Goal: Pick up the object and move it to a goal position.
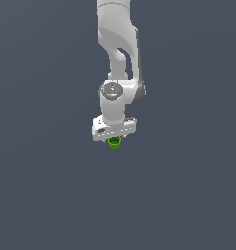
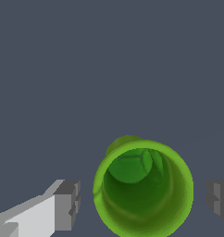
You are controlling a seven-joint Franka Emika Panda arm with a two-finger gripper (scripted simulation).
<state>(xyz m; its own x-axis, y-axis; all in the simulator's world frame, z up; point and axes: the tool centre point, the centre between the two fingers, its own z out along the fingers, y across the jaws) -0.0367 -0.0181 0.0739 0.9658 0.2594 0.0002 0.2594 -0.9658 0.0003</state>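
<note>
The object is a small bright green cup (image 1: 114, 143), upright with its hollow top facing up, just under the white hand of my arm in the exterior view. In the wrist view the cup (image 2: 144, 187) stands between my two grey fingertips (image 2: 67, 206), with a narrow gap showing on each side of its rim. My gripper (image 2: 144, 203) is open around the cup and does not touch it. In the exterior view my gripper (image 1: 114, 140) is low over the cup, and the fingers themselves are too small to make out.
A plain dark grey surface (image 1: 188, 195) fills both views. No other object or marker shows.
</note>
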